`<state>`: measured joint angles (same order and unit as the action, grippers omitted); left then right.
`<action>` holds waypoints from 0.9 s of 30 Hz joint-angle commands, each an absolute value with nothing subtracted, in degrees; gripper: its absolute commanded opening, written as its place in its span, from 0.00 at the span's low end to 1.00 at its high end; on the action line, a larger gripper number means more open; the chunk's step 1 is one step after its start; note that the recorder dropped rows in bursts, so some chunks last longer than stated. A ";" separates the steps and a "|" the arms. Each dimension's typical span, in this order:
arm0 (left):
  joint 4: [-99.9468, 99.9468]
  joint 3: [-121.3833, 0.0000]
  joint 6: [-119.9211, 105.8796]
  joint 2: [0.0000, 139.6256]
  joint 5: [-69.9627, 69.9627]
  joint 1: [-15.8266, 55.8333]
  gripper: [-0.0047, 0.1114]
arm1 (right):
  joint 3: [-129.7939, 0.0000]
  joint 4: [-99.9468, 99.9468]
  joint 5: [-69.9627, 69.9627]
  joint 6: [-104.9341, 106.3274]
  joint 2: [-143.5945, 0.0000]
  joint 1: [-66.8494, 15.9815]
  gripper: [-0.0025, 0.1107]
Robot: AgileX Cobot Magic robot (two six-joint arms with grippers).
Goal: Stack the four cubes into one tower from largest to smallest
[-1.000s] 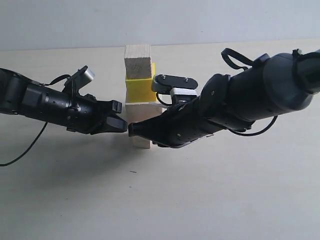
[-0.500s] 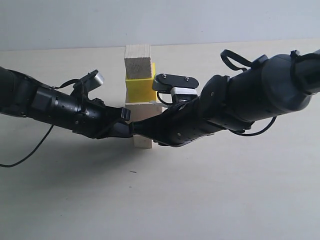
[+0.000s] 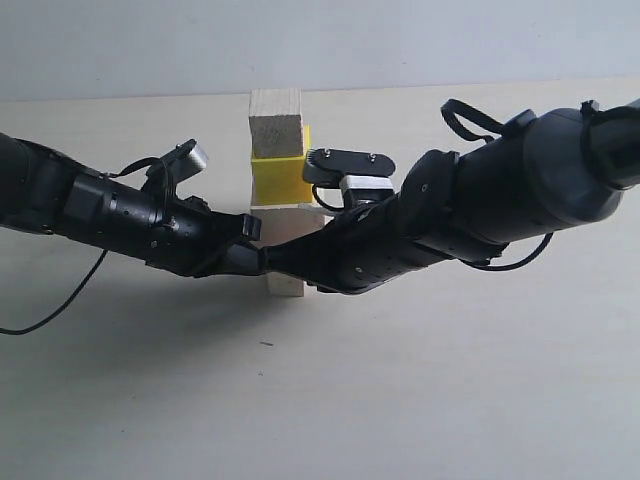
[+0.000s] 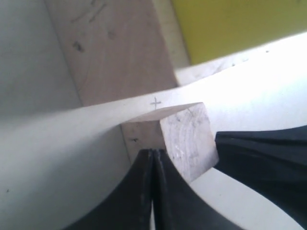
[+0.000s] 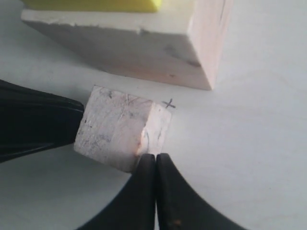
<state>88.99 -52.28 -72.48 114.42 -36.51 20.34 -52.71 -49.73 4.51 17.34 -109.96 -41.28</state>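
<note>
Left gripper [image 4: 152, 158] and right gripper [image 5: 156, 160], both with jaws together, flank the smallest cube [image 5: 120, 132] on the tabletop [image 3: 400, 400], just near of the three-cube tower [image 3: 277, 180]. The final placement appears to be pending: one gripper must open, grasp and lift.

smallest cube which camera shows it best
The right wrist view: the smallest cube shows two faces sharply mid-frame, on the table beside the largest cube. The left wrist view shows more than one face too. In the exterior view the arms hide part of it.
</note>
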 commanded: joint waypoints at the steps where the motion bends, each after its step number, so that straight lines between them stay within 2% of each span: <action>1: 89.13 -52.63 -71.98 114.68 -37.36 20.58 0.04 | -53.12 -49.29 4.80 18.55 -110.08 -41.34 0.02; 27: 86.12 -49.17 -70.04 114.49 -39.65 20.58 0.04 | -53.12 -49.05 7.69 21.01 -108.35 -44.27 0.02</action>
<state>86.21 -49.99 -70.20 114.42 -37.05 20.34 -52.71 -49.62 6.49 20.27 -109.02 -43.33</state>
